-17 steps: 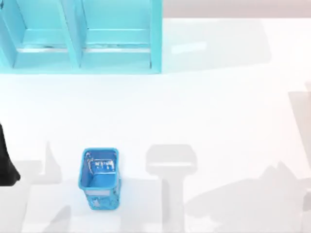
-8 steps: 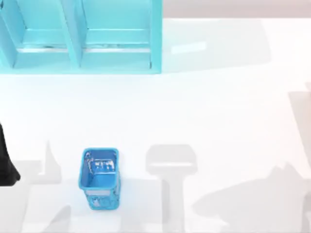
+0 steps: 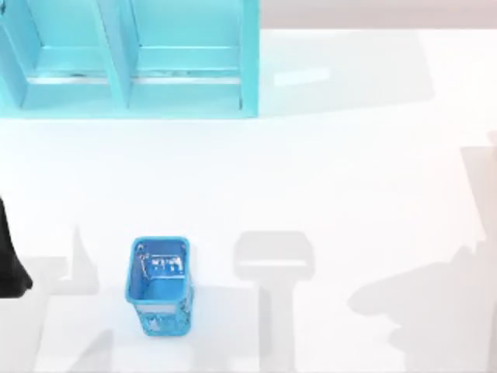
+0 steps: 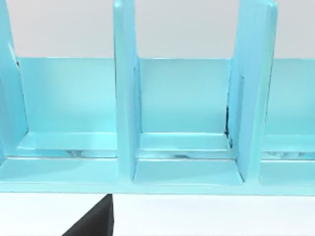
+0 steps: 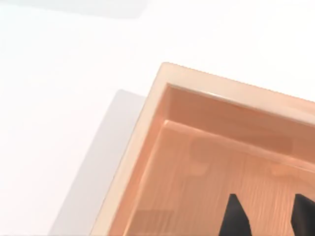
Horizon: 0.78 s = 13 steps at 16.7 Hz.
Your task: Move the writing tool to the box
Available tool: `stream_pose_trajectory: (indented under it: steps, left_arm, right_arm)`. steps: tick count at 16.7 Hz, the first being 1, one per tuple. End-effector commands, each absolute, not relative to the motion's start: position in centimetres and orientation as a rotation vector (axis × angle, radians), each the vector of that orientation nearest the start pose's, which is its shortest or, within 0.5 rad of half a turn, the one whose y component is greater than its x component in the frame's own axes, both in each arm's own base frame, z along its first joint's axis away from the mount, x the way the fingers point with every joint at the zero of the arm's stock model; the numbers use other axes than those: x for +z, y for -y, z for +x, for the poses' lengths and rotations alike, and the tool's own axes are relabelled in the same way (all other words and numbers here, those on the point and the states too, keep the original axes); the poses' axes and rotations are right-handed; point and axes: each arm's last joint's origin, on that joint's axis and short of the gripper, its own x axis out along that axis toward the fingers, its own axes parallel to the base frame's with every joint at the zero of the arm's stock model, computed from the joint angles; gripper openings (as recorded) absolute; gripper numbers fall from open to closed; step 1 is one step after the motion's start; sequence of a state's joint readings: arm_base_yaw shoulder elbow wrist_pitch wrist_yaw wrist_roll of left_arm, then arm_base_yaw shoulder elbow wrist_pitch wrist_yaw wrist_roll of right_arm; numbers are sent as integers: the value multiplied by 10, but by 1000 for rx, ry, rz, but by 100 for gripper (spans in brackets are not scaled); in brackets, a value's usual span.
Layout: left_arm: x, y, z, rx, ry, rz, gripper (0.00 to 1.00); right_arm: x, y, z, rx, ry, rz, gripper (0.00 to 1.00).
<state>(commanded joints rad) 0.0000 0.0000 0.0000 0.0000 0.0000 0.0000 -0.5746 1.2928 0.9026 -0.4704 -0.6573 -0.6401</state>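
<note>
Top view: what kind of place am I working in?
Probably a simulated desk or office tabletop: a white table, a turquoise shelf organiser at the back left, a blue mesh holder, and an orange box.

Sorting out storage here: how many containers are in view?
3: a blue mesh holder at the table's front left, a turquoise shelf unit at back left, and an orange box under the right gripper.

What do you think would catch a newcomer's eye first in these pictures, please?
Probably the big turquoise shelf unit along the table's far left side, with upright dividers splitting it into open bays. Next, the small blue mesh holder standing alone near the front left of the white table. In the right wrist view, the right claw, fingers apart and holding nothing, hangs over a pale orange wooden box.
</note>
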Motion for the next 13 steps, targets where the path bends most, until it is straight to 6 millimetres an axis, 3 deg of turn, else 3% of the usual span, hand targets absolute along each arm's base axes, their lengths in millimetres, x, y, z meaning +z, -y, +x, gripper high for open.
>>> stream_pose_trajectory:
  steps: [4,13]
  left_arm:
    - [160,1,106,0,0,0,100]
    - [160,1,106,0,0,0,100]
  right_arm:
    - [245,126,232,299,-640,-117,0]
    - [245,126,232,299,-640,-117,68]
